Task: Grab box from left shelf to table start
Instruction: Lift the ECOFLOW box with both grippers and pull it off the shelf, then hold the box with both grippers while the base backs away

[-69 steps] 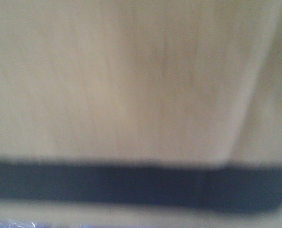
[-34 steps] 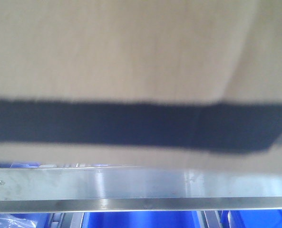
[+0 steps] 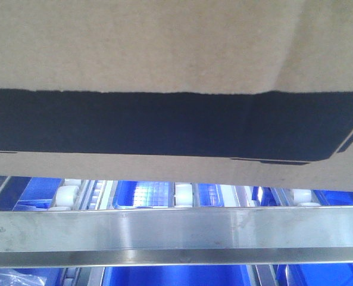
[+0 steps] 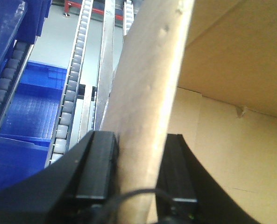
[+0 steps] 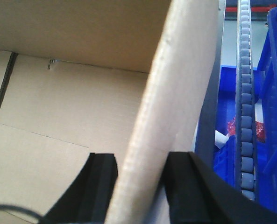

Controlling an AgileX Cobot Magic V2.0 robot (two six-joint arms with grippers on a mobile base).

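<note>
Two grippers each pinch one side wall of the box. The left gripper has one black finger on the outside of the left wall and the other finger inside the box. Both press on the cardboard. The right gripper does the same on the right wall, one finger outside and one inside. Both wrist views look into the open, brown inside of the box.

From the front, the box fills the top of the picture. A wide black band runs across its front, with plain brown cardboard above it and a thin strip below. The bottom edge of the box sits above the silver rail of the shelf, with a gap between them. White rollers and blue bins show through that gap. More blue shows under the rail. I cannot tell if the back of the box rests on the rollers. Long rows of grey rollers run beside the box in the wrist views.
</note>
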